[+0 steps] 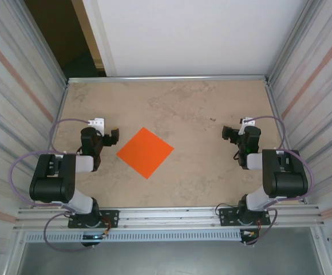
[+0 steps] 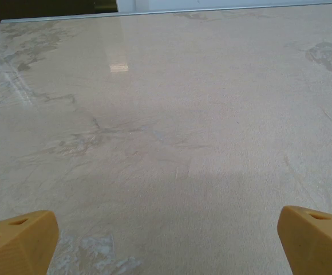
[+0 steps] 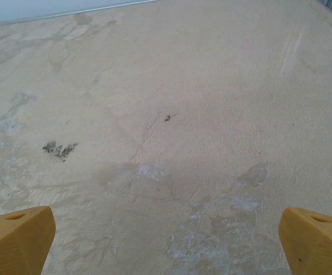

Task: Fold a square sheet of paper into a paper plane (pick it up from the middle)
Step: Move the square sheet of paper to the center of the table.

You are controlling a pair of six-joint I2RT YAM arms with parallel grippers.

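The square sheet of paper [image 1: 145, 152] lies flat on the table [image 1: 200, 109].

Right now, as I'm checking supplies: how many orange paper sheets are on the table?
1. The square sheet of paper lies flat on the table, turned like a diamond, nearer the left arm. A second sheet stacked beneath could be hidden.

left fingers [image 2: 17, 243]: cropped by bottom edge | right fingers [image 3: 315, 240]: cropped by bottom edge
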